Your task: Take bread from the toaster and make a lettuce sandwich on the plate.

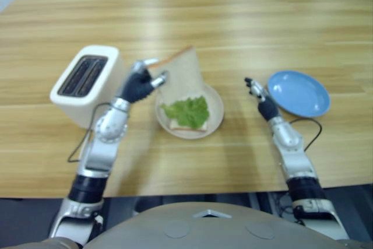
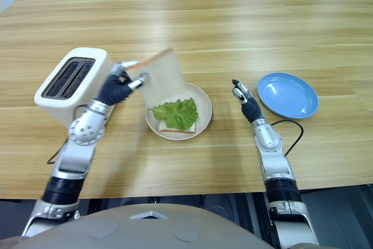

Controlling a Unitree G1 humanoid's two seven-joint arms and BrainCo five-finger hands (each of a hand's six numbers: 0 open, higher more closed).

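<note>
At the far left, the toaster (image 2: 69, 86) is seen standing just outside the left hand (image 2: 116, 90), close behind its back, with the slots turned upward. The left hand is closed on the top slice of bread (image 2: 165, 80). The slice is pinched by its left edge and held tilted, nearly on edge, just to the inner side of the fingers. Below and slightly inward of that hand, the beige plate (image 2: 203, 104) is set on the wooden table (image 2: 233, 33). On it a leaf of lettuce (image 2: 175, 113) is laid over a lower slice (image 2: 173, 127), whose pale edge is shown peeping out on the near side.

The sandwich is judged to be one step short of finished, as the held slice is not yet laid on the lettuce. For the step to be done well, the slice should be carried inward until it is centred over the leaf. It should then be turned flat before it is lowered, and let go only once it is borne by the lettuce, so that it is not dropped askew or tipped off the rim. Care is called for at the pinch, since soft bread is easily bent or torn.

Further right, the right hand (image 2: 245, 100) is held empty with fingers extended, well apart from the beige plate. A blue plate (image 2: 288, 94) lies just off its outer side.
</note>
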